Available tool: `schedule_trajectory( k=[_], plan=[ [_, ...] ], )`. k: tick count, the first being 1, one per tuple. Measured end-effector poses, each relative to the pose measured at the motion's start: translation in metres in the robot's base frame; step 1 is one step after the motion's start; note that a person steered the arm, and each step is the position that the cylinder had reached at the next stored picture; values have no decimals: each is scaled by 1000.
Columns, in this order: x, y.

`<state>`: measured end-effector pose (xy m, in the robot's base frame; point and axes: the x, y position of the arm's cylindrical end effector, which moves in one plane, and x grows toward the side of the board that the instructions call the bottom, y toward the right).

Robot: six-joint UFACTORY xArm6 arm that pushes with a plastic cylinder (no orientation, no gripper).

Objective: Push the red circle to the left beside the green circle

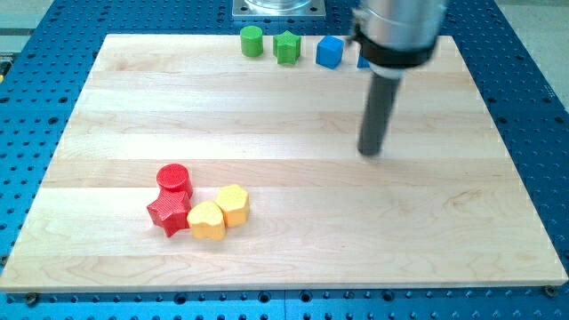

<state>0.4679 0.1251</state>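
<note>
The red circle (174, 179) stands at the board's lower left, touching the red star (168, 213) just below it. The green circle (252, 41) stands at the board's top edge, left of centre, far above and to the right of the red circle. My tip (371, 152) rests on the board right of centre, far to the right of and above the red circle and well below and right of the green circle. It touches no block.
A green star (286, 47) stands right of the green circle, then a blue block (330, 52); another blue block (363, 60) is mostly hidden behind the rod. A yellow heart (207, 220) and a yellow hexagon (233, 204) sit right of the red star.
</note>
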Motion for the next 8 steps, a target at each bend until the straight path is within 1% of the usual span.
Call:
schedule_trajectory(
  k=[1,2,3,4,5,6,7,8],
  plan=[
    [76,-3],
    [132,-47],
    [138,-89],
    [103,-151],
    [59,-200],
    [73,-230],
    [34,-295],
    [-21,-333]
  ],
)
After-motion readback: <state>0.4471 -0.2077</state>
